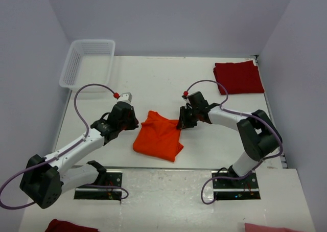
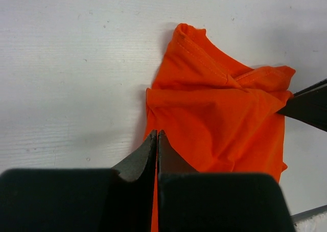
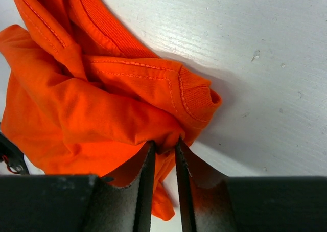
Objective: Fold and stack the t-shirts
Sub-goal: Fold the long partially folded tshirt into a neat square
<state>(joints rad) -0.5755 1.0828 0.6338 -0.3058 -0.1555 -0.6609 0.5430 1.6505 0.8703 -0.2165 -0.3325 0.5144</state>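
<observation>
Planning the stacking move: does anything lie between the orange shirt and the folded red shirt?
Nothing visible lies on the table between the orange shirt and the red shirt. Only the right gripper, clamped on the orange shirt, and its arm reach over that stretch.

Orange t-shirt (image 1: 159, 136), a bit of the right edge: covered by the jaws in the top view.
Dark red cloth (image 1: 69, 226), near left: cut by the picture's edge.
Pink item (image 1: 271, 227), near right: cut off; kind indeterminable.
</observation>
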